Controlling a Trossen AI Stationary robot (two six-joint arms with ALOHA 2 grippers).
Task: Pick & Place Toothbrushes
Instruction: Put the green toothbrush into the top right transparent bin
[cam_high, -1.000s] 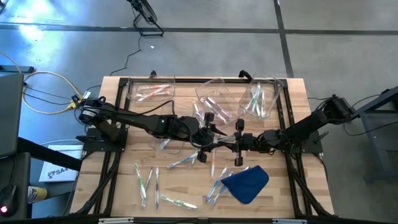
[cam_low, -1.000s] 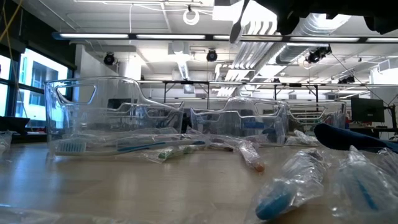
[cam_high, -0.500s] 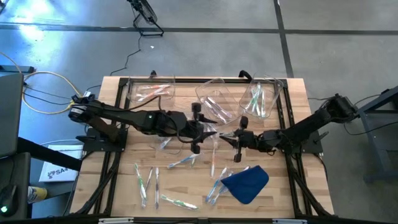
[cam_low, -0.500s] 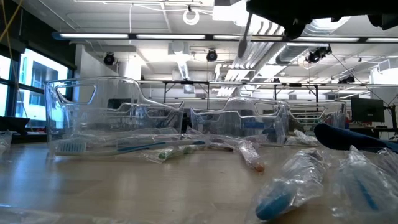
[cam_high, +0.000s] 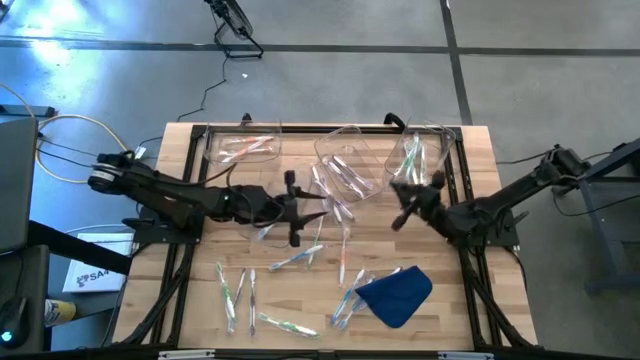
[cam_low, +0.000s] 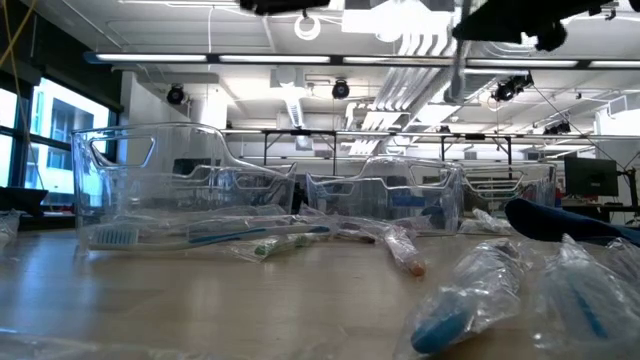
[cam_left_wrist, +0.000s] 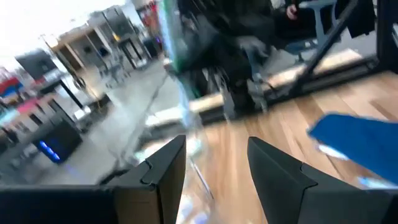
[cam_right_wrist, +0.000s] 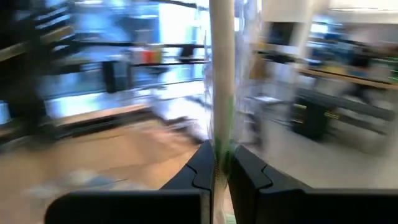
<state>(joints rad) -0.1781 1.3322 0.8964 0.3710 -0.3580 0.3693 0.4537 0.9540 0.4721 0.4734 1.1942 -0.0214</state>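
Left gripper left of centre in high view, fingers apart, nothing between them; hangs over loose toothbrushes scattered mid and lower table.

Right gripper right of centre, just below clear bins at upper middle, fingers pinched on one wrapped toothbrush, gripped near its end, standing upright.

Risks: long unsupported length could swing or slip during fast travel (wrist view heavily blurred); brush may clip bin rim and fall outside.
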